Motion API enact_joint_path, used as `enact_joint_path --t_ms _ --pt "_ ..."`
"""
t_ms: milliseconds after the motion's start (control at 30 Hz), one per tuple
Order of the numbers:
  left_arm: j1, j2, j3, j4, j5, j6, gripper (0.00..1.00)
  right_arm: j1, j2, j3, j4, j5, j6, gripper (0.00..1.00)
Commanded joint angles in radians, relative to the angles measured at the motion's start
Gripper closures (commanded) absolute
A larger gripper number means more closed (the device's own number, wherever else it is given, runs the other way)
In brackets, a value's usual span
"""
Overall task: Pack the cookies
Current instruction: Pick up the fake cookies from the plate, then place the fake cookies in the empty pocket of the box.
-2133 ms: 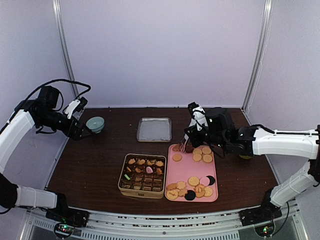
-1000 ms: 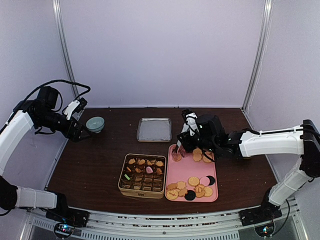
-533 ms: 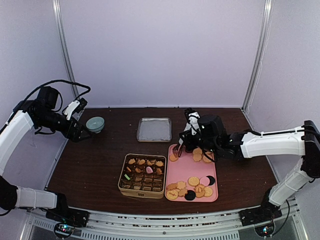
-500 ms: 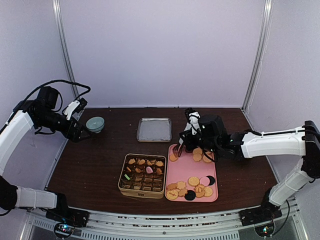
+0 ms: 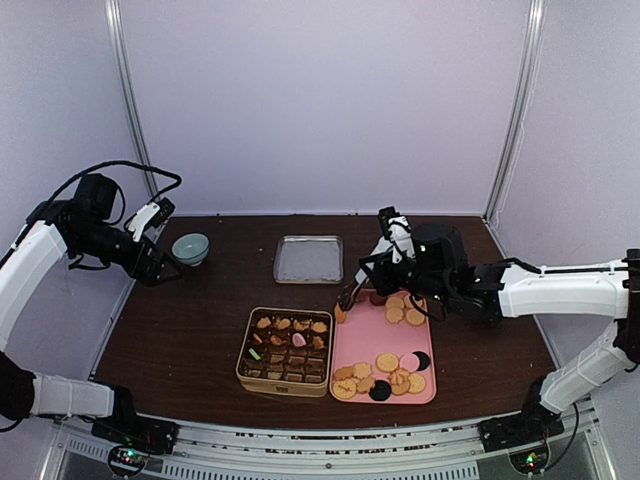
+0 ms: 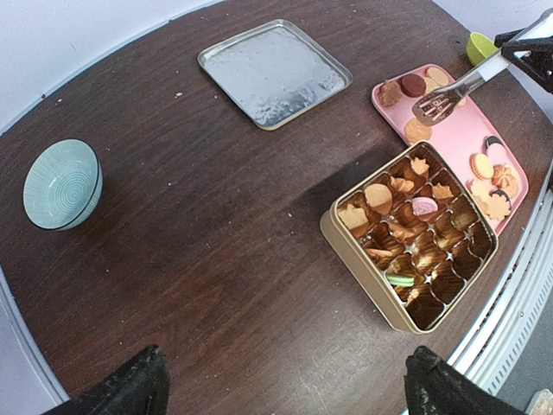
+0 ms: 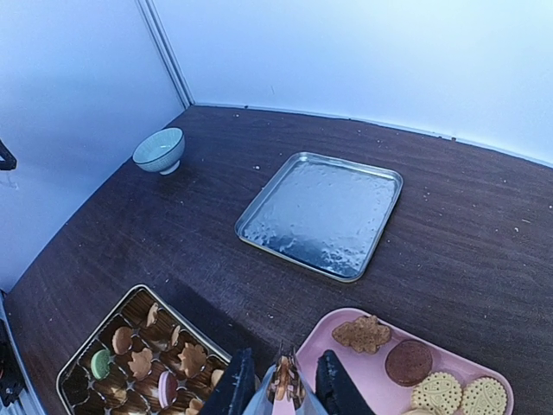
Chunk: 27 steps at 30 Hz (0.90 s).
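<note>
Dark wood-grain table [image 6: 199, 259], matt, dusted with pale crumbs. Toward its far edge, silvery metal tray [image 6: 275, 73], hammered and softly shining. Near the right edge, smooth pink plastic-looking tray [image 6: 458, 138], low sheen. Gold-toned metal tin [image 6: 359, 272] with glossy brown dividers. Toward the left edge, glazed, finely ribbed pale-teal bowl [image 6: 62, 183]. Bright polished metal tongs [image 6: 449, 93]. Dry, matt, grainy cookies [image 7: 439, 393].

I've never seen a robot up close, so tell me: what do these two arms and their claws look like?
The left arm and right arm are smooth white tubes with black joints. A loose black cable loops above the left one. Each claw has dark fingers.
</note>
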Motion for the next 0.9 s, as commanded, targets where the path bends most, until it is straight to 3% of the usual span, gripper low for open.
enact_joint_path --t_ms 0,300,467,867 --pt "0.008 -0.016 0.008 0.004 0.019 0.015 0.03 0.003 -0.018 -0.028 0.042 -0.019 0.023 1.0" --pt "0.008 -0.013 0.008 0.001 0.026 0.017 0.02 0.002 -0.122 0.025 -0.062 0.027 -0.06 1.0" --pt "0.009 -0.007 0.008 0.001 0.025 0.017 0.02 0.01 -0.181 0.083 -0.128 -0.024 -0.085 1.0" --pt "0.008 -0.006 -0.002 -0.003 0.019 0.018 0.02 0.235 -0.046 0.259 -0.168 -0.045 -0.106 1.0"
